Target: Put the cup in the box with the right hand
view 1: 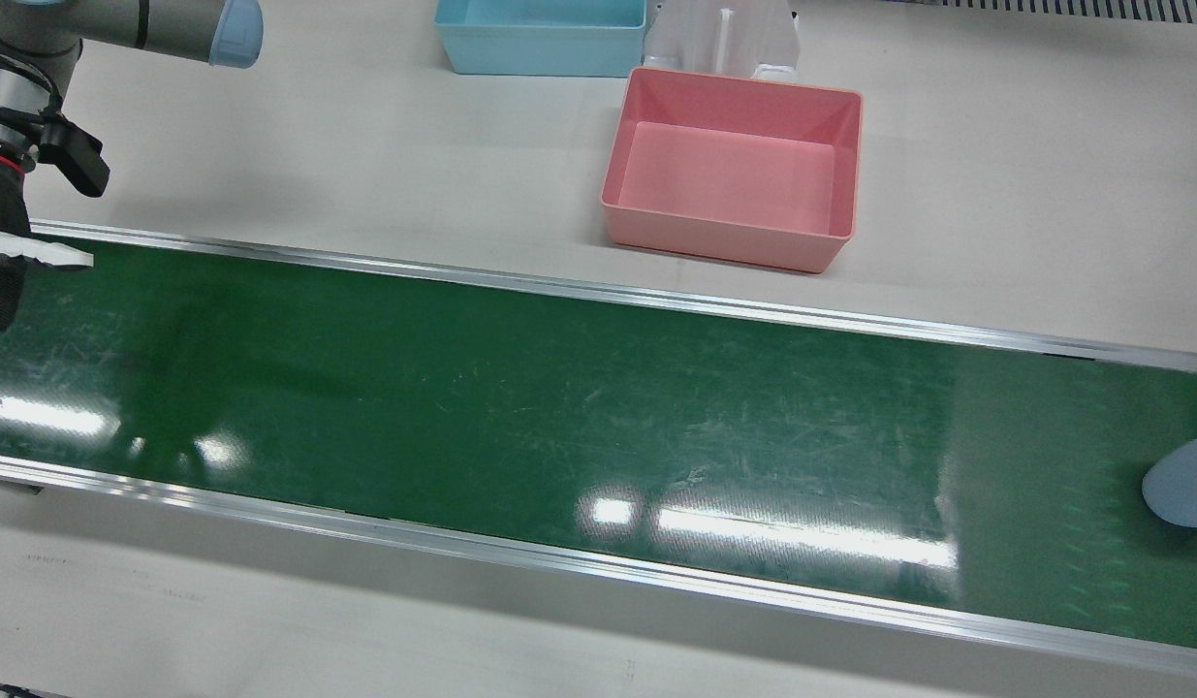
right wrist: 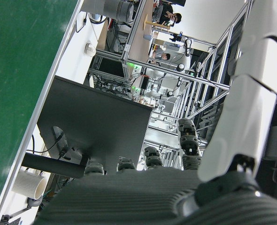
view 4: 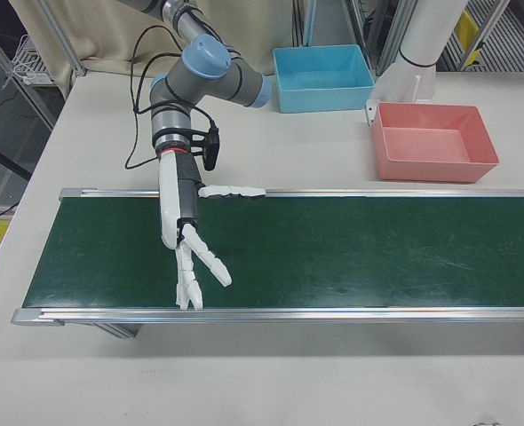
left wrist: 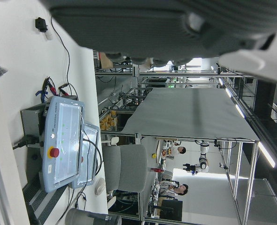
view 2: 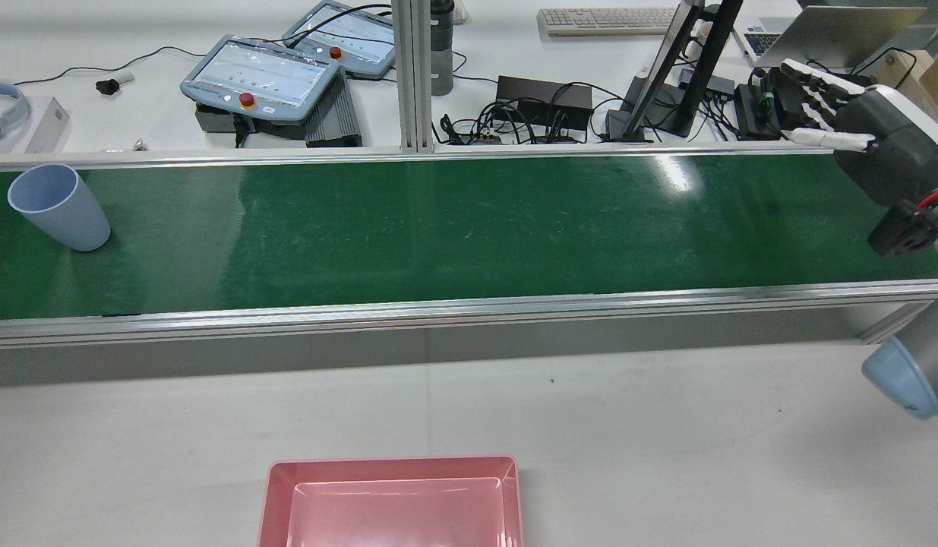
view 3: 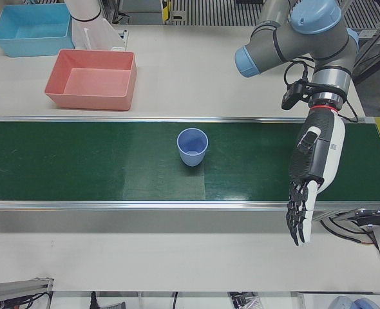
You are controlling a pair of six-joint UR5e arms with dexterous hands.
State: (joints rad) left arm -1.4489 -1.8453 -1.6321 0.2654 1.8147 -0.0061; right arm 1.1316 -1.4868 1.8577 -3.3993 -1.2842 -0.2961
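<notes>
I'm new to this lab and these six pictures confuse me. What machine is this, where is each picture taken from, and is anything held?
Two robot arms stand along a green conveyor belt, each ending in a fingered hand. The rear view looks from behind the arms; three views face them from the opposite side; one camera rides on each hand. A blue cup stands upright on the belt. The pink box and a blue box sit on the table beside the belt. The right hand and left hand hover over the belt, fingers spread, holding nothing.
</notes>
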